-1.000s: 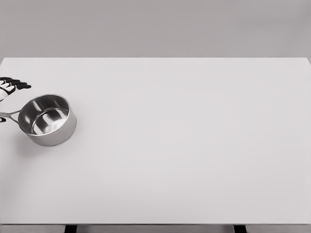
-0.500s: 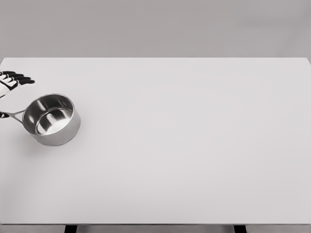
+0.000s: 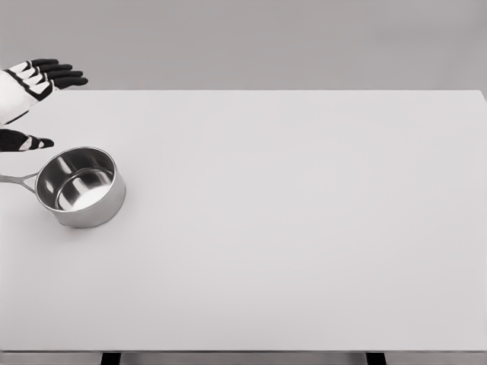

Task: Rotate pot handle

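A shiny steel pot [image 3: 80,186] stands upright on the white table [image 3: 289,228] near its left edge. Its thin handle [image 3: 17,180] points left and runs out toward the frame's left border. My left hand [image 3: 42,103] hovers above and behind the handle, at the far left of the head view. Its black-tipped fingers [image 3: 61,74] are spread and the thumb [image 3: 27,141] sticks out below them. The hand holds nothing and is clear of the pot. The right arm does not show.
The table's far edge [image 3: 243,91] runs across the top, with a plain grey wall behind it. The near edge [image 3: 243,351] lies along the bottom, with two dark legs beneath.
My left hand has lifted up and to the right, away from the handle, with its fingers spread. The pot slid slightly right between the earliest frames and now stands still.
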You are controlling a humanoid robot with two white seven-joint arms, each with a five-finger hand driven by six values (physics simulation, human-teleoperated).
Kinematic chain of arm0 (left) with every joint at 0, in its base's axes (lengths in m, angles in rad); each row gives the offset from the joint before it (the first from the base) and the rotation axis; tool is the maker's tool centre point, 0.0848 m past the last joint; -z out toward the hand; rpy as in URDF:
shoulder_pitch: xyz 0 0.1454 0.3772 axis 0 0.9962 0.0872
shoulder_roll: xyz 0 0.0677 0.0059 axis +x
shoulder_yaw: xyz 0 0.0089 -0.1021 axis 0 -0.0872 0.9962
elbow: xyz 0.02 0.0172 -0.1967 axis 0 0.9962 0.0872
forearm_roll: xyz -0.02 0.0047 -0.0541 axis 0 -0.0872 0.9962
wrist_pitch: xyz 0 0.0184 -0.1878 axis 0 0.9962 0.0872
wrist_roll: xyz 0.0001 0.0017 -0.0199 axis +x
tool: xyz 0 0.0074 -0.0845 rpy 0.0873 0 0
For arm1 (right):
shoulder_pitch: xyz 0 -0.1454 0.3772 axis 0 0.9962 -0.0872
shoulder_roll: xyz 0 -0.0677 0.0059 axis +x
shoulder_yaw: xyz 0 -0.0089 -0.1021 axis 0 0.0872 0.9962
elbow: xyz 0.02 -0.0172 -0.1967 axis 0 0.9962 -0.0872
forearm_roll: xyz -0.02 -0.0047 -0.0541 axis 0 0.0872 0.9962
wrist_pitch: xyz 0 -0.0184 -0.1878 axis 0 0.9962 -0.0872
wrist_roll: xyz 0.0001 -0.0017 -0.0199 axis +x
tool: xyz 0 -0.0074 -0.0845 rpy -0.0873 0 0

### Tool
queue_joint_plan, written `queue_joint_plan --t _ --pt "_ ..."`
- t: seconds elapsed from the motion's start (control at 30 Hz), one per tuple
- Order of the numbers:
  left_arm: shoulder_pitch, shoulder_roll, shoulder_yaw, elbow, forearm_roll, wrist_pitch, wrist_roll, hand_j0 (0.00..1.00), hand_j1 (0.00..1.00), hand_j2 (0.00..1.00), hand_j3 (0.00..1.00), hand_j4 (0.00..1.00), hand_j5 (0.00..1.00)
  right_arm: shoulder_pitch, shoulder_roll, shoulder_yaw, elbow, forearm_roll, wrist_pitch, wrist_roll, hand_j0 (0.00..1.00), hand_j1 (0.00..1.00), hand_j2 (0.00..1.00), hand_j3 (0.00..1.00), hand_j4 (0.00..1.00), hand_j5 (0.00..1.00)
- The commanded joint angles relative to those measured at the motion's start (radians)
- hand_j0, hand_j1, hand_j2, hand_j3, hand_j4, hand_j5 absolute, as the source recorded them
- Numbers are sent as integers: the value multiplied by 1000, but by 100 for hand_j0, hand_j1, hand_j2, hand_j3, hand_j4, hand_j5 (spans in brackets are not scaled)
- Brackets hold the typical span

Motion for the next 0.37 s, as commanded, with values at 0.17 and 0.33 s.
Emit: queue_joint_plan --t 0.17,0.33 --pt "3 -120 -44 -95 -9 1 -6 100 100 100 100 100 100 0 0 0 0 0 0 0 100 100 100 100 100 100" --pt "2 -118 -48 -95 -11 1 -6 100 100 100 100 100 100 0 0 0 0 0 0 0 100 100 100 100 100 100"
